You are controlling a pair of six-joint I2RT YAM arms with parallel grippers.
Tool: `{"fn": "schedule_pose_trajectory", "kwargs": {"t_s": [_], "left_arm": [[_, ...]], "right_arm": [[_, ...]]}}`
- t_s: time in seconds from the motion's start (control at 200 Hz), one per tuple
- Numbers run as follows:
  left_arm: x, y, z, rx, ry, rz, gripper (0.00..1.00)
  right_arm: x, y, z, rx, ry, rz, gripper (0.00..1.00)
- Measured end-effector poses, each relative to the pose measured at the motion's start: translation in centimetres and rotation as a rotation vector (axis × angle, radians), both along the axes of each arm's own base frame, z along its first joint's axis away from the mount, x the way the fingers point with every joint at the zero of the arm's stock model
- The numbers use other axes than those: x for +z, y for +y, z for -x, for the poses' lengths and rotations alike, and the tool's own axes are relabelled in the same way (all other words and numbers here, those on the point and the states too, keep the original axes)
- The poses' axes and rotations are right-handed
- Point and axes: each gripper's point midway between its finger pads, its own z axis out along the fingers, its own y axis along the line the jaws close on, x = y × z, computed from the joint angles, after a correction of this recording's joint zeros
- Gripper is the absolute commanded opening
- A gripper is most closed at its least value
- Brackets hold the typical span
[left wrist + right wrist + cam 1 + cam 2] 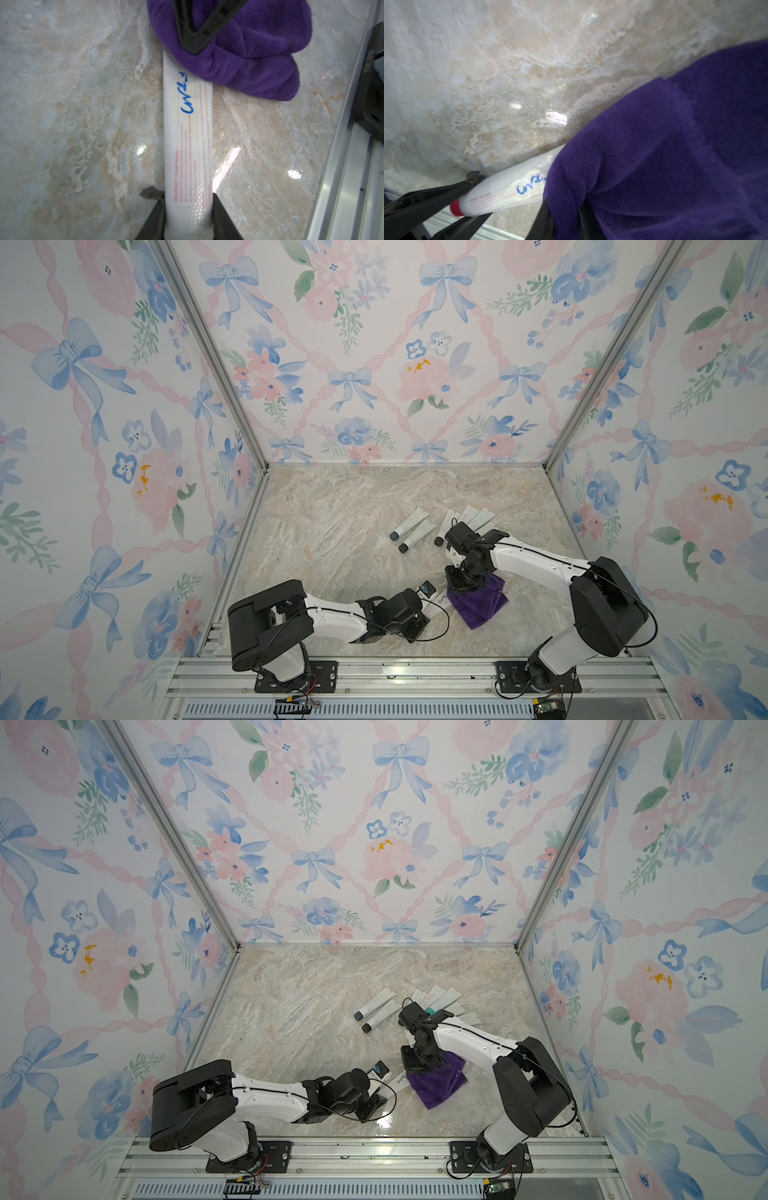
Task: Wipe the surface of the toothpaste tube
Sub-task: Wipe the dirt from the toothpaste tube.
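Left tool [185, 196] pinching toothpaste tube [188, 135] near its cap, right tool [564, 220] pinching purple cloth [654, 155] over tube's far end

Floral wallpaper walls [374, 344] — blue bows, pink blooms, marbled beige tabletop [332, 522], aluminium frame posts [212, 352], glossy glare

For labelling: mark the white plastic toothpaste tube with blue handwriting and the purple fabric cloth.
white plastic toothpaste tube with blue handwriting [188, 135]: left wrist view, mid-body.
purple fabric cloth [482, 608]: in a top view, lower fold.
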Motion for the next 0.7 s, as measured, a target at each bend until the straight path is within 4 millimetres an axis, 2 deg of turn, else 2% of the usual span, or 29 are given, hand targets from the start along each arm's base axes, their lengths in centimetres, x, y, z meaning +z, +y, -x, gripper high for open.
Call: {"fn": "schedule_pose_trajectory", "kwargs": {"t_s": [0.155,0.315,0.48,0.7], "left_arm": [[0.0,-0.2,0.1,-0.006,0.005,0.005,0.31],[0.0,-0.2,0.1,-0.008,0.007,0.007,0.31],[0.0,-0.2,0.1,-0.007,0.007,0.007,0.31],[0.0,-0.2,0.1,-0.008,0.007,0.007,0.31]], "right_arm": [[1.9,1.9,-0.4,0.003,-0.01,-0.1,0.2],[2.3,3.0,-0.3,0.006,0.008,-0.16,0.2],[1.5,3.1,0.5,0.013,0.035,-0.169,0.2],[-1.1,2.2,1.6,0.028,0.093,-0.1,0.2]]}}
